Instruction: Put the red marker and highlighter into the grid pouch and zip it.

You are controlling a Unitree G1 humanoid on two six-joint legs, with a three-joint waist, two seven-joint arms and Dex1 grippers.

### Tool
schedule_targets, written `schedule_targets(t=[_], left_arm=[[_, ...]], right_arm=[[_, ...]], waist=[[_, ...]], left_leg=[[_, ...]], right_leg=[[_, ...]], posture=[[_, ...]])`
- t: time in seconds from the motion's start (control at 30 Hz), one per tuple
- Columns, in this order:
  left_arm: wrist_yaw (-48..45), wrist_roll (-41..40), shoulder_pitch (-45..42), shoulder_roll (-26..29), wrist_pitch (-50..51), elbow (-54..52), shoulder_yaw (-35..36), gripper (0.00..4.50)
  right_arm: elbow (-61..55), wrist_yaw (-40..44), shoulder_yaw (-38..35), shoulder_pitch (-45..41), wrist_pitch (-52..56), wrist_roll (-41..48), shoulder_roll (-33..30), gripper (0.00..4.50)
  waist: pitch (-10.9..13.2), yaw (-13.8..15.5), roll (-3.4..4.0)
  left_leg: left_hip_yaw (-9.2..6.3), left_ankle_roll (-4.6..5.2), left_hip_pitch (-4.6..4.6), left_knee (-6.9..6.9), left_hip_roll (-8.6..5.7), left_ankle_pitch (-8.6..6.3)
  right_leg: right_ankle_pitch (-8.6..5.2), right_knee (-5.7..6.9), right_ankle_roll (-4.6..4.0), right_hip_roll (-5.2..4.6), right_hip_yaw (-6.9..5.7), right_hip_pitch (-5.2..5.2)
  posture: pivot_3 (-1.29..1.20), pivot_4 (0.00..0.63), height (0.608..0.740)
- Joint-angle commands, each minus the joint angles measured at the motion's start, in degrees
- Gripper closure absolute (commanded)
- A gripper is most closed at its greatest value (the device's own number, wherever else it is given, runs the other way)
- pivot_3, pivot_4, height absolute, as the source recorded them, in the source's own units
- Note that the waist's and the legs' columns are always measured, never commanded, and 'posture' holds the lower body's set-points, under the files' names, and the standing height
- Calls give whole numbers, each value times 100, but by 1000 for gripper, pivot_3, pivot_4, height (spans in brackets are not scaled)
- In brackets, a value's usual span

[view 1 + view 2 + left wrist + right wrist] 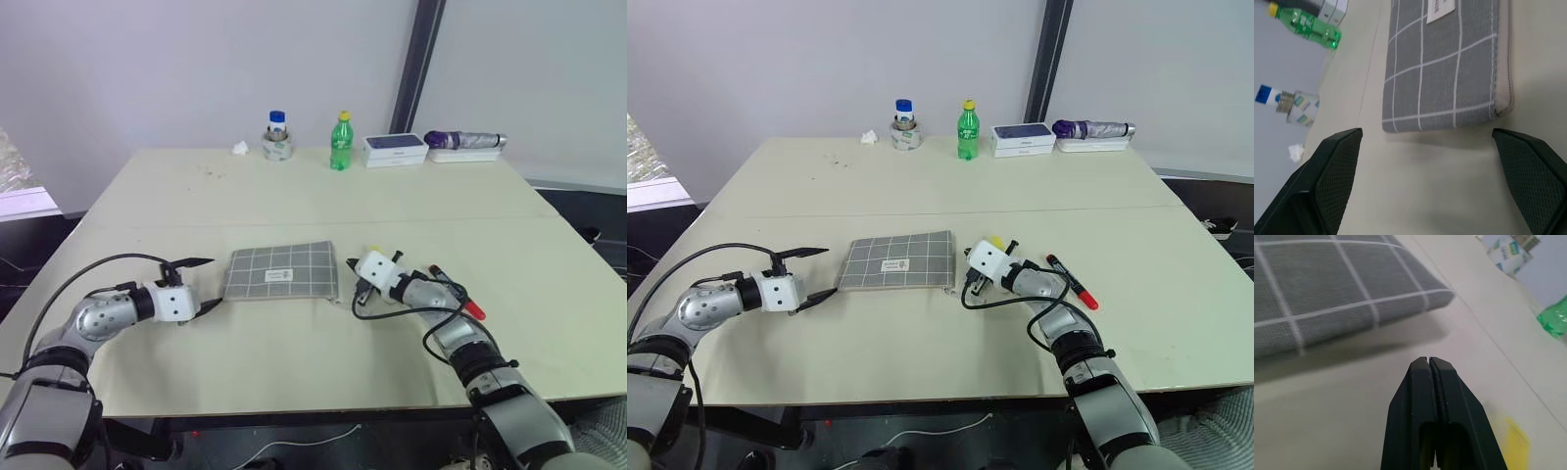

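Two robot arms reached over a pale bench (294, 362) toward a pouch (282, 272) lying flat between them. Left jaws (201, 285) stood released, spread wide, pointing at the pouch's near short end from just beside it, not touching. In the left wrist view the pouch (1444, 68) lay ahead of the gap between the two black fingers (1334, 171), its zip edge running along one long side.

Right jaws (1428, 363) were clenched, fingers pressed together with nothing between them, tips just short of the pouch's other end, near its corner. A yellow highlighter (996, 241) lay on the bench just behind the right jaws, mostly hidden by the wrist. The red marker (1071, 281) lay on the bench behind those jaws, beside the right forearm, well apart from the pouch.

Far beyond both jaws, at the bench's back edge, stood a green bottle (340, 143), a small jar (277, 137), a white box (394, 149) and a folded umbrella (465, 141).
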Motion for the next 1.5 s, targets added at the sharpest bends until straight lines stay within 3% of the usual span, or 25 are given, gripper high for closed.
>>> schedule_targets(t=[0.03,0.3,0.37,0.43,0.63,0.8,1.03,1.13,1.33,1.37,1.5], left_arm=[[296,608,-5,-131,-209,50,-500,0],[832,952,-245,-332,-73,273,-852,0],[362,631,-239,-457,11,416,-756,540],[191,490,-218,-503,41,463,-709,1358],[-588,-149,-151,-680,248,508,-440,4453],[-1379,-793,-128,-781,437,414,-114,4453],[-2580,-2016,82,-850,1158,-77,553,4453],[-2337,-2263,433,-802,1643,-818,764,4500],[-1546,-2245,1635,-723,2906,-3096,1006,4500],[-1400,-2228,1855,-733,3316,-3511,1040,4500],[-897,-2220,2565,-890,4598,-5049,1116,4500]], right_arm=[[147,-191,105,-239,-175,-150,46,4441],[197,-208,66,-307,-184,-35,79,4441],[134,-184,27,-283,-153,27,86,4500],[103,-174,43,-276,-155,22,71,4500],[80,-179,12,-302,-131,53,31,4500],[-107,-85,-40,-245,-79,151,-39,4500],[-1741,945,-732,307,1110,1678,-70,4500],[-3079,1387,-916,902,1989,2278,-312,3584],[-5081,1430,-810,2013,3320,2677,-562,420],[-5310,1397,-744,2214,3451,2650,-572,53],[-5518,1109,-446,2558,3659,2223,-549,53]], waist=[[-1,-3,0],[-5,31,6],[-7,46,8],[-7,61,8],[-14,68,21],[-15,37,23],[-14,-31,21],[-13,-25,20],[-12,-34,18],[-12,-26,18],[-12,-21,18]], left_leg=[[0,-1,0,1,-1,0],[-7,15,5,16,-3,-9],[-7,15,5,19,-4,-9],[-6,15,5,21,-4,-9],[-3,15,6,23,-4,-9],[-1,7,6,21,-4,-4],[-4,2,3,17,1,-1],[-6,4,0,17,6,-3],[-32,22,0,15,18,-13],[-34,22,0,16,20,-13],[-35,23,0,18,19,-14]], right_leg=[[0,2,0,0,0,0],[0,9,0,0,-3,11],[0,12,0,0,-4,11],[0,13,0,0,-3,11],[0,13,0,0,-2,12],[-1,13,1,0,0,10],[-1,10,1,2,-2,8],[-1,7,1,2,-2,7],[-1,6,0,3,0,7],[-1,6,0,4,1,8],[-1,5,0,3,3,10]], posture=[[0,150,740],[0,150,740],[0,150,740],[0,150,740],[0,150,740],[0,150,740],[0,150,740],[0,150,740],[0,150,740],[0,150,740],[0,150,740]])
